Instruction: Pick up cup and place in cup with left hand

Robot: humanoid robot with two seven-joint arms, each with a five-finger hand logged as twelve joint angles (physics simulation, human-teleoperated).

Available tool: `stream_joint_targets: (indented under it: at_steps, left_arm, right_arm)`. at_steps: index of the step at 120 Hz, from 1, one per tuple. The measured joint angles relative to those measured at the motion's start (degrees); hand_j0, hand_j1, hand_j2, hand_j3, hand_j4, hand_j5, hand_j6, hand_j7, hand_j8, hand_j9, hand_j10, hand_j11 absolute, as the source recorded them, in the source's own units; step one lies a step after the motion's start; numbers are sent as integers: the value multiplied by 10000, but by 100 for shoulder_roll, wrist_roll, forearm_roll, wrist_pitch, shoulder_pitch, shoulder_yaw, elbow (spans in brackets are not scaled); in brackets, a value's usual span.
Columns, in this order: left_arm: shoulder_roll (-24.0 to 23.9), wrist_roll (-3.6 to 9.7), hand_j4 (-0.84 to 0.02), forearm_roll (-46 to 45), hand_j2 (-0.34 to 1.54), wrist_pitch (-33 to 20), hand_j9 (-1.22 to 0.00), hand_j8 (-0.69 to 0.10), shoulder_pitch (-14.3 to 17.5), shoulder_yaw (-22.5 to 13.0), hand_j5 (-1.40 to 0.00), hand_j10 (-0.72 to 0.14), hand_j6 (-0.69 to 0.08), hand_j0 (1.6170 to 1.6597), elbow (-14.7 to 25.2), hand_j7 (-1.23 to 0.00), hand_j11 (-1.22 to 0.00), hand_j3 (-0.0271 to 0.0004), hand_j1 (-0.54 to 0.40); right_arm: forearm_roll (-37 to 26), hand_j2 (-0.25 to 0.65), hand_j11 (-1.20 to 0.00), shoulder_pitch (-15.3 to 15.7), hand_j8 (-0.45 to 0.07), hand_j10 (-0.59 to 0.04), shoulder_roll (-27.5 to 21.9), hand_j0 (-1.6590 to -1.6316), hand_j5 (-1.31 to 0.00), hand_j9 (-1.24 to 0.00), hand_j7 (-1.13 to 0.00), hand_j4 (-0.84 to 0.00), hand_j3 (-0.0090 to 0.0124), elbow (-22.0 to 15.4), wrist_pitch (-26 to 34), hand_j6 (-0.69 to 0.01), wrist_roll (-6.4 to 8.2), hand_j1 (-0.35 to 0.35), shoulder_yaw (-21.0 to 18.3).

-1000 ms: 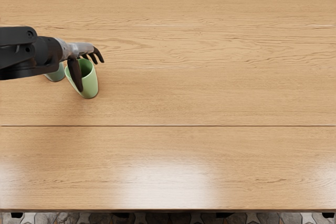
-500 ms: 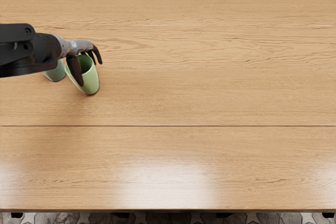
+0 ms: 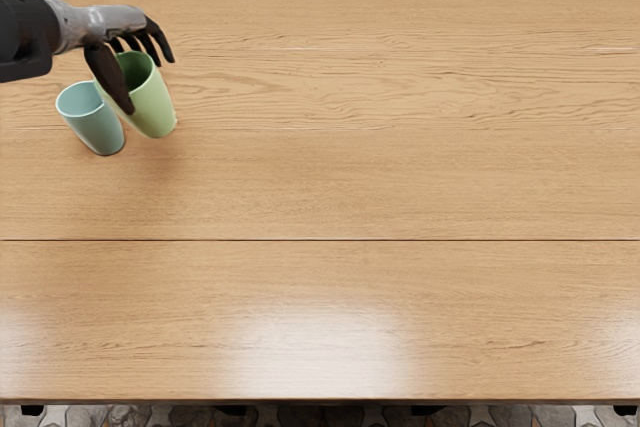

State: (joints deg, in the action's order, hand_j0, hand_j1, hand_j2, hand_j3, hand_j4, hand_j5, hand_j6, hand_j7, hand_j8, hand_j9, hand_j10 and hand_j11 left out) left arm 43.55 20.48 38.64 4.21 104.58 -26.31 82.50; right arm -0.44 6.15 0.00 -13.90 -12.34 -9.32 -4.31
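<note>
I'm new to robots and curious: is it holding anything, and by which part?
The left hand holds the green cup by its upper part, near the rim, between thumb and fingers.

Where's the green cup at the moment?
In the head view, the green cup is at the picture's upper left, in the left hand's grasp, just to the right of the blue cup as pictured.
</note>
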Motion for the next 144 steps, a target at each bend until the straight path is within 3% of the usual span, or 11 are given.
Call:
stream_joint_targets:
  at_steps: [24,52,95,117,144]
  left_arm:
    - [369,22,-4299,11,1091,58,-5740,-3427,63,-5,-5751,-3967,-4316,16569,149,-5753,-5714,0,-1022]
    - [725,8,-4243,62,1781,36,-5642,-3739,-34,80,-5876,-4210,-4250,16574,52,-5873,-5716,0,-1092]
    - [640,-34,-4317,72,2288,20,-5768,-3944,-200,159,-5878,-4517,-4316,16576,-784,-5879,-5777,0,-1092]
    - [345,-57,-4338,86,3707,-20,-5694,-4067,-687,418,-5882,-4773,-4339,16581,-1223,-5879,-5742,0,-1399]
    - [208,-71,-4486,99,2217,-69,-5990,-3493,-693,547,-6040,-4078,-4457,16574,-1480,-6044,-5961,0,-1302]
  right_arm:
    - [0,-32,-195,0,-146,-147,0,-16581,-195,-195,-195,-147,0,0,0,-145,0,-3309,0]
    - [0,-32,-195,0,-146,-147,0,-16581,-195,-195,-195,-146,0,1,0,-144,0,-3309,0]
    - [0,-32,-195,0,-147,-148,0,-16581,-195,-195,-195,-147,0,1,0,-145,0,-3309,0]
    - [0,-32,-195,0,-146,-147,0,-16581,-195,-195,-195,-147,0,1,0,-145,0,-3309,0]
    - [0,-32,-195,0,-147,-148,0,-16581,-195,-195,-195,-147,0,1,1,-145,0,-3309,0]
